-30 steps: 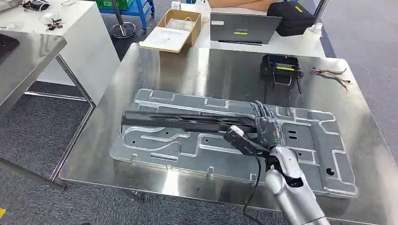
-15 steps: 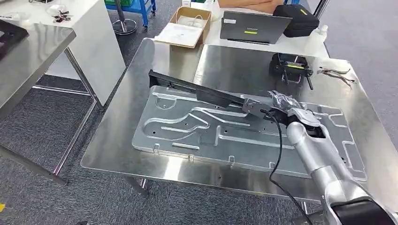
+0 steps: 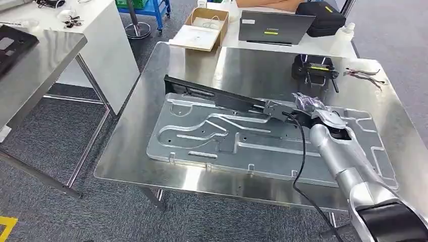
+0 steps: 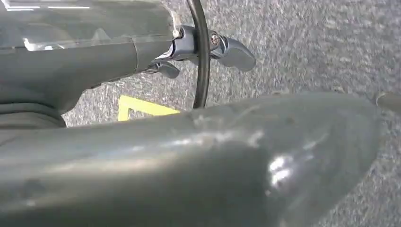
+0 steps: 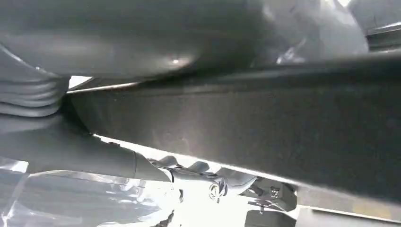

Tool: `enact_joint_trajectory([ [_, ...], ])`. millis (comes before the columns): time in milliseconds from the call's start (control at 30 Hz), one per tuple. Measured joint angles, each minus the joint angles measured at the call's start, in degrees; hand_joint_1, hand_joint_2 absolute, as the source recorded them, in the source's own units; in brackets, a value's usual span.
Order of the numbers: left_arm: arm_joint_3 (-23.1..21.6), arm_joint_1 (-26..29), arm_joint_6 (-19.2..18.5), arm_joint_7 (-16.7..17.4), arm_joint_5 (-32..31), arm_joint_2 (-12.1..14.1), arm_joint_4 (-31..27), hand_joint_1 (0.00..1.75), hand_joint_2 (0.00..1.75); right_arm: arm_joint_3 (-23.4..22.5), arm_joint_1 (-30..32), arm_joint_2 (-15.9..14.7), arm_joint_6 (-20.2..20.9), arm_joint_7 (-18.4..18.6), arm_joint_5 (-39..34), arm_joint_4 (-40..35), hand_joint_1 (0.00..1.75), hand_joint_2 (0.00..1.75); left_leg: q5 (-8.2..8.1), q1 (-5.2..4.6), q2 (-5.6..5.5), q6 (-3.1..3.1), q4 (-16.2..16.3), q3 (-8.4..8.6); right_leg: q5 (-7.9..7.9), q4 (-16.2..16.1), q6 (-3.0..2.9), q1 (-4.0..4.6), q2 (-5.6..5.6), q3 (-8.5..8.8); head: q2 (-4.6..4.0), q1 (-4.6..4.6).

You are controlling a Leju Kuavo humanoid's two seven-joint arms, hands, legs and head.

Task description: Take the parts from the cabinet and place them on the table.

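A long black part (image 3: 217, 97) stretches at a slant over the back edge of a large stamped metal plate (image 3: 212, 141) that lies flat on the steel table (image 3: 242, 65). My right hand (image 3: 305, 105) grips the part's right end, fingers wrapped around it, with the silver arm coming in from the lower right. Up close in the right wrist view, the black part (image 5: 265, 127) crosses the picture under my right hand (image 5: 142, 38). My left hand (image 4: 189, 156) hangs over grey carpet, fingers apart, nothing in it.
A black device (image 3: 314, 69) and loose cables (image 3: 364, 75) lie at the table's back right. Behind are a laptop (image 3: 275, 27), a cardboard box (image 3: 202, 27) and a black bag (image 3: 320, 17). Another steel table (image 3: 40, 55) stands to the left.
The camera has shifted. My right hand has turned and moved toward the back of the plate, swinging the black part from lying across the plate to a slant along its back edge.
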Motion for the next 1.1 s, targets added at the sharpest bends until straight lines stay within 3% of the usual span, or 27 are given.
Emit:
enact_joint_trajectory([
  [33, 0.0, 0.0, 0.0, -0.1, 0.0, 0.1, 0.0, 0.0, 0.0, 0.0, 0.0, 0.0, 0.0, -0.1, 0.0, 0.1, 0.0, 0.0, 1.98, 0.38, 0.03, -0.53, -3.5, 1.89, -0.21, 0.5, 0.48, -0.43, 0.05, -0.25, 0.0, 0.0],
  [67, 0.0, 0.0, 0.0, -0.3, 0.0, 0.2, 0.0, 0.0, 0.0, 0.0, 0.0, 0.0, -0.3, -0.3, 0.0, 0.2, 0.0, 0.0, 4.4, 0.86, 0.18, -1.13, -9.3, 5.04, -0.51, 1.3, 1.06, -0.87, 0.11, -0.58, 0.0, -0.02],
  [100, 0.0, 0.0, -0.1, -0.4, 0.0, 0.3, 0.0, 0.0, 0.0, 0.0, -0.2, 0.0, -0.7, -0.4, 0.0, 0.3, 0.0, 0.0, 5.6, 1.39, 0.45, -1.66, -14.4, 8.03, -0.91, 2.3, 1.69, -0.97, 0.22, -1.0, 0.0, 0.0],
  [133, 0.0, -0.1, -0.2, -0.5, 0.0, 0.2, 0.0, 0.0, 0.0, 0.0, -0.3, 0.0, -0.9, -0.4, 0.1, 0.4, 0.0, 0.0, 4.79, 0.7, 0.34, -1.25, -14.3, 7.59, -1.29, 2.9, 2.36, -0.87, 0.52, -1.34, 0.0, -0.07],
  [167, 0.1, -0.1, -0.2, -0.8, 0.0, 0.2, 0.0, 0.0, 0.0, 0.0, -0.2, 0.0, -1.0, -0.5, 0.2, 0.6, 0.0, 0.0, 5.13, 0.91, 0.14, 0.28, -14.3, 7.47, -1.63, 3.2, 2.8, -0.78, 0.74, -1.44, 0.0, 0.07],
  [233, 0.1, -0.1, -0.2, -1.0, 0.0, 0.2, 0.0, 0.0, 0.0, 0.2, -0.1, 0.0, -1.3, -0.8, 0.4, 0.9, 0.0, 0.0, 5.23, 0.51, 0.24, 1.28, -14.4, 7.29, -1.42, 2.7, 3.39, -0.96, 0.86, -1.35, 0.0, 0.02],
  [300, 0.2, -0.1, -0.2, -1.3, 0.0, 0.2, 0.0, 0.0, 0.0, 0.3, 0.5, 0.0, -1.9, -2.1, 0.4, 1.0, 0.0, 0.0, 6.1, 0.8, 0.32, 2.47, -14.8, 7.49, -1.64, 3.3, 4.05, -1.22, 0.66, -1.66, 0.0, 0.04],
  [333, 0.2, -0.1, -0.3, -1.5, 0.0, 0.2, 0.0, 0.0, 0.0, 0.5, 0.7, 0.0, -1.9, -3.1, 0.1, 1.0, 0.0, 0.0, 6.34, 0.79, 0.3, 2.85, -15.0, 7.35, -3.61, 5.4, 4.13, -1.23, 0.41, -2.62, 0.0, 0.07],
  [400, 0.6, 0.2, -0.4, -1.9, 0.2, 0.2, 0.0, 0.0, 0.0, 0.9, 1.5, 0.2, -0.9, -6.1, -1.9, 0.7, 0.0, 0.0, 6.6, 0.68, 0.31, 3.2, -15.0, 6.88, -8.8, 14.3, 4.42, -1.27, 0.27, -6.74, 0.0, 0.04],
  [433, 0.8, 0.4, -0.4, -2.1, 0.3, 0.2, 0.0, 0.0, 0.0, 1.0, 2.2, 0.5, -0.7, -7.6, -3.3, 0.4, 0.0, 0.0, 6.61, 0.61, 0.31, 3.2, -15.0, 6.73, -10.4, 18.3, 4.48, -1.28, 0.26, -8.62, 0.0, 0.07],
  [467, 1.0, 0.5, -0.4, -2.2, 0.5, 0.2, 0.0, 0.0, 0.0, 1.1, 3.3, 0.7, -1.1, -9.0, -4.7, -0.1, 0.0, 0.0, 6.63, 0.54, 0.3, 3.2, -15.0, 6.64, -10.84, 20.6, 4.48, -1.27, 0.25, -9.76, 0.0, 0.04],
  [500, 1.2, 0.7, -0.4, -2.3, 0.8, 0.2, 0.0, 0.0, 0.0, 1.1, 4.5, 1.1, -2.2, -10.2, -5.7, -1.0, 0.0, 0.0, 6.63, 0.5, 0.27, 3.18, -14.9, 6.64, -9.87, 20.1, 4.38, -1.27, 0.25, -9.5, 0.0, 0.04],
  [533, 1.3, 0.7, -0.5, -2.5, 0.8, 0.2, 0.0, 0.0, 0.0, 1.2, 5.7, 1.5, -3.8, -10.7, -5.8, -2.3, 0.0, 0.0, 6.6, 0.48, 0.22, 3.12, -14.9, 6.65, -7.8, 17.0, 4.16, -1.26, 0.25, -7.94, 0.0, 0.04],
  [600, 1.5, 0.7, -0.5, -3.3, 0.7, 0.2, 0.0, 0.0, 0.0, 1.3, 8.1, 2.2, -9.4, -11.3, -4.7, -6.0, 0.0, 0.0, 6.52, 0.41, 0.06, 2.92, -14.8, 6.72, -2.96, 6.4, 3.46, -1.17, 0.26, -2.3, 0.0, 0.04],
  [633, 1.5, 0.7, -0.5, -3.8, 0.4, 0.0, 0.0, 0.0, 0.0, 1.3, 9.2, 2.3, -12.0, -11.3, -3.4, -8.4, 0.0, 0.0, 6.51, 0.27, -0.05, 2.67, -14.8, 6.67, -2.85, 3.1, 3.22, -0.99, 0.3, -0.92, 0.0, 0.04],
  [733, 1.5, 1.1, 0.1, -4.3, 0.0, -0.3, 0.0, 0.0, 0.0, 1.4, 12.7, 2.8, -14.5, -11.1, -1.5, -13.4, 0.0, 0.0, 6.44, 0.23, -0.35, 1.62, -15.0, 6.76, -2.65, 3.2, 3.01, -0.43, 0.11, -0.89, 0.0, 0.04],
  [767, 1.5, 1.2, 0.1, -4.4, 0.0, -0.5, 0.0, 0.0, 0.0, 1.4, 13.6, 2.9, -14.7, -11.1, -1.4, -14.9, 0.0, 0.0, 6.6, 0.22, -0.35, 1.21, -15.4, 6.88, -2.55, 3.1, 2.67, -0.42, 0.12, -0.93, 0.0, 0.04],
  [800, 1.5, 1.2, 0.2, -4.4, -0.1, -0.6, 0.0, 0.0, 0.0, 1.4, 14.2, 3.0, -15.0, -11.1, -1.2, -16.0, 0.0, 0.0, 6.16, 0.22, -0.34, 0.86, -15.0, 6.57, -2.07, 2.3, 2.02, -1.23, 0.03, -0.58, 0.0, 0.02],
  [867, 1.5, 1.1, 0.1, -4.5, -0.2, -0.8, 0.0, 0.0, 0.0, 1.4, 15.0, 3.4, -16.0, -11.1, -0.2, -17.6, 0.0, 0.0, 2.99, 0.2, -0.07, 0.77, -10.5, 4.86, -2.07, 2.1, 1.34, -1.04, -0.16, -0.33, 0.0, 0.02],
  [933, 1.5, 1.3, 0.1, -4.5, -0.2, -0.8, 0.0, 0.0, 0.0, 1.4, 16.5, 3.5, -18.8, -11.3, 2.9, -19.3, 0.0, 0.0, -1.41, 0.25, -0.06, 0.51, -0.7, 0.26, -2.27, 2.1, 1.01, -0.74, -0.25, -0.24, 0.0, 0.04],
  [967, 1.5, 1.4, 0.1, -4.5, -0.3, -0.8, 0.0, 0.0, 0.0, 1.4, 17.5, 3.6, -19.8, -11.4, 4.1, -20.2, 0.0, 0.0, -2.08, 0.25, -0.05, 0.42, 2.3, -1.31, -2.35, 2.2, 0.88, -0.59, -0.25, -0.23, 0.0, 0.02],
  [1000, 1.5, 1.6, 0.2, -4.5, -0.4, -0.9, 0.0, 0.0, 0.0, 1.4, 18.7, 3.9, -21.2, -11.4, 6.0, -21.4, 0.0, 0.0, -1.4, 0.25, -0.05, 0.47, 2.7, -1.61, -2.46, 2.3, 0.88, -0.46, -0.2, -0.15, 0.0, 0.02],
  [1033, 1.5, 1.6, 0.2, -4.5, -0.5, -0.9, 0.0, 0.0, 0.0, 1.4, 19.7, 3.9, -21.9, -11.4, 7.1, -22.2, 0.0, 0.0, 0.55, 0.22, -0.05, 0.64, 0.2, -0.53, -2.67, 2.4, 0.89, -0.36, -0.16, -0.02, 0.0, 0.04],
  [1100, 1.5, 1.6, 0.2, -4.6, -0.7, -0.9, 0.0, 0.0, 0.0, 1.4, 21.3, 4.2, -22.9, -11.6, 8.7, -24.0, 0.0, 0.0, 5.65, 0.13, -0.03, 1.21, -9.7, 4.41, -3.23, 2.7, 1.07, -0.2, -0.09, 0.38, 0.0, 0.04],
])
